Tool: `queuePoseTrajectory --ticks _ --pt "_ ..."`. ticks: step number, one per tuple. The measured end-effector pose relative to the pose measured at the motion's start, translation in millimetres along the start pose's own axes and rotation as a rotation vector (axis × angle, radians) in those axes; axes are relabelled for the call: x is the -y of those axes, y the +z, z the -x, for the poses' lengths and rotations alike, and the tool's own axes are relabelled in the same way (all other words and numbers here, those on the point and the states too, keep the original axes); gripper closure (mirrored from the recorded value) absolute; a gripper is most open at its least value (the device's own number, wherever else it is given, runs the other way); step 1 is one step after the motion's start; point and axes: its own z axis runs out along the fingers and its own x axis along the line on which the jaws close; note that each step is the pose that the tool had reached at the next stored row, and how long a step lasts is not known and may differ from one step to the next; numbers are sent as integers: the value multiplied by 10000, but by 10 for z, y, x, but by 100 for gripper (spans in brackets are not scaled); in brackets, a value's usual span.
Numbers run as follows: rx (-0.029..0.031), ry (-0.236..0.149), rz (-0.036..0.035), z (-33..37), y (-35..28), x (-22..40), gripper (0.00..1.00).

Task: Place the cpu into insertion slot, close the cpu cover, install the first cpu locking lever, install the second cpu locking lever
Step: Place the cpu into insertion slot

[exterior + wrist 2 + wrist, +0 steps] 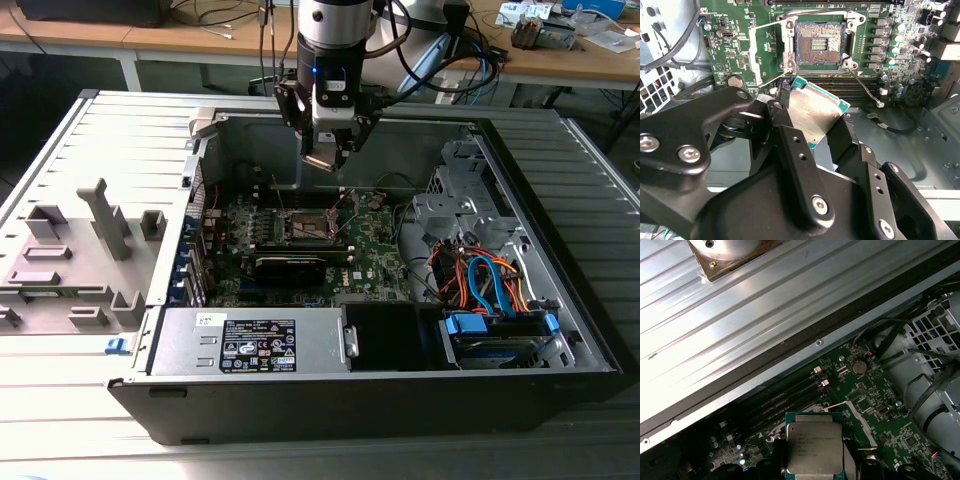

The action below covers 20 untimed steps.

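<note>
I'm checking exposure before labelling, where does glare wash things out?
In the first wrist view the ribbed table blows out white while the cpu is evenly lit; in the exterior view the same table washes out at the exterior view's left.

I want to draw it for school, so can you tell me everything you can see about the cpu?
The cpu is a thin flat square with a dull silvery metal top and a green rim around its edges. In the first wrist view, faint print shows on the metal. The black claw pinches it by two opposite sides, so it hangs tilted above the green board, near the open insertion slot but not in it. Nothing else touches it.
</note>
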Motion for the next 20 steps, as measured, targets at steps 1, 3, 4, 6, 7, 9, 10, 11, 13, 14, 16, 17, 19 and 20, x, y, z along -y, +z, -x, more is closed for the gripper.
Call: queuePoseTrajectory --ticks 1,3,4,6,7,9,10,11,13,14,16,17,19,20 --pt "1 12 0 0 1 0 46" --pt "2 20 1 0 1 0 46" --pt "2 26 1 0 1 0 46" --pt "3 34 0 0 1 0 46" --pt "3 40 1 0 2 0 46" --pt "4 47 1 0 2 0 46" --pt "5 52 1 0 2 0 46" --pt "4 57 1 0 2 0 46" --pt "6 67 1 0 2 0 46" --pt "6 71 1 0 3 0 46" --pt "7 79 1 0 3 0 46" --pt "7 85 2 0 3 0 46" --pt "8 93 2 0 3 0 46" --pt "9 102 2 0 3 0 46"
